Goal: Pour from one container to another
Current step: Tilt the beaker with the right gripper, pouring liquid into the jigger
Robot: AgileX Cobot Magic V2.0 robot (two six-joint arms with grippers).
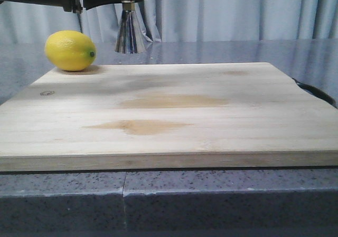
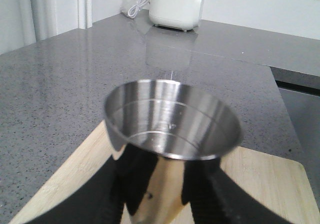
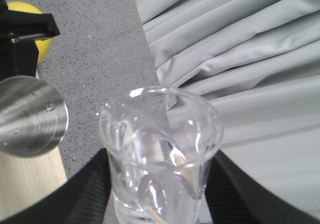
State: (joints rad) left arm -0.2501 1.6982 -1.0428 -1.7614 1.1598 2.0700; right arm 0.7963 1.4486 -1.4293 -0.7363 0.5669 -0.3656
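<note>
My left gripper (image 2: 162,184) is shut on the steel jigger (image 2: 172,119), its black fingers (image 2: 115,184) pressing the narrow part below the open upper cup. In the front view only the jigger's lower cone (image 1: 129,34) and gold waist show, hanging under the black arm above the board's far left. Over in the right wrist view, the clear glass beaker (image 3: 160,149) sits steeply tilted in my right gripper (image 3: 160,184), which is shut on it. The jigger's cup (image 3: 30,116), with droplets inside, lies a short gap from the beaker's rim. The beaker is out of the front view.
A wooden cutting board (image 1: 169,115) covers the grey stone counter. A yellow lemon (image 1: 70,50) sits on the board's far left corner. A black handle (image 1: 317,92) pokes out past its right edge. Grey curtains (image 3: 240,59) hang behind. A white appliance (image 2: 177,7) stands far back.
</note>
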